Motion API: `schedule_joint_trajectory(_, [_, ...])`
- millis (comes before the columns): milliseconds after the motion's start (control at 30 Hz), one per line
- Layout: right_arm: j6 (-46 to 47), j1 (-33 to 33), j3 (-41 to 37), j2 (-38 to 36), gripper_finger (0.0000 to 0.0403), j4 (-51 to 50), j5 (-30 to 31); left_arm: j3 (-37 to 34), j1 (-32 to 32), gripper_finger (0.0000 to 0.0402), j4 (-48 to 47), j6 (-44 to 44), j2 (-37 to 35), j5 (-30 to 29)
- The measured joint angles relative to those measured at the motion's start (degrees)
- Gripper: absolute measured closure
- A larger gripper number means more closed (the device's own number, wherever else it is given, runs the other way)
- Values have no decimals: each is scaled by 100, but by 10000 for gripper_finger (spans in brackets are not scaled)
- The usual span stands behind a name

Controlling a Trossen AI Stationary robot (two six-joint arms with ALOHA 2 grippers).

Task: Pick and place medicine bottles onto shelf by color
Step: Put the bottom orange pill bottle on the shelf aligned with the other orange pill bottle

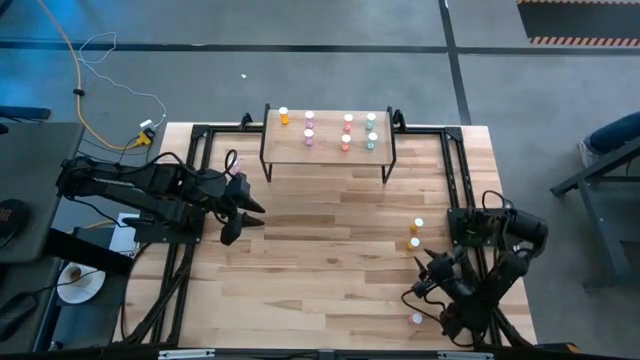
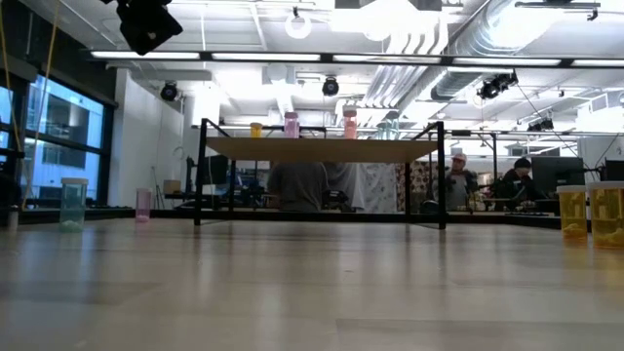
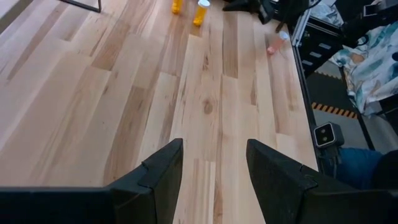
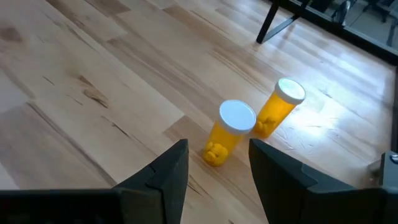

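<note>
A: Where are the bottles right now?

B: Most stand on the shelf (image 1: 328, 150) at the far side of the worktop (image 1: 330, 260). From above I count one orange bottle (image 1: 284, 117) at its far left, two pink bottles (image 1: 309, 129), two red bottles (image 1: 347, 131) and two teal bottles (image 1: 371, 130) toward the right.

A: And the ones off the shelf?

B: Two orange bottles (image 4: 249, 127) stand upright, just beside each other, on the right side of the worktop. A single pink bottle (image 1: 417, 319) sits near the right front corner. In the low view a teal bottle (image 2: 72, 204) and a small pink bottle (image 2: 143, 204) also stand at the left.

A: What about the arms?

B: The right gripper (image 4: 217, 174) hovers just short of the two orange bottles, fingers spread and holding nothing; the nearer bottle lines up with the gap between them. The left gripper (image 3: 214, 177) hangs over bare wood on the left side of the worktop, fingers parted and empty.
</note>
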Motion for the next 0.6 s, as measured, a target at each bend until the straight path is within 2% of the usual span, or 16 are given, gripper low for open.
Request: schedule_joint_trajectory(600, [166, -467, -262, 199, 242, 491, -13, 0, 4, 234, 0, 299, 0, -44])
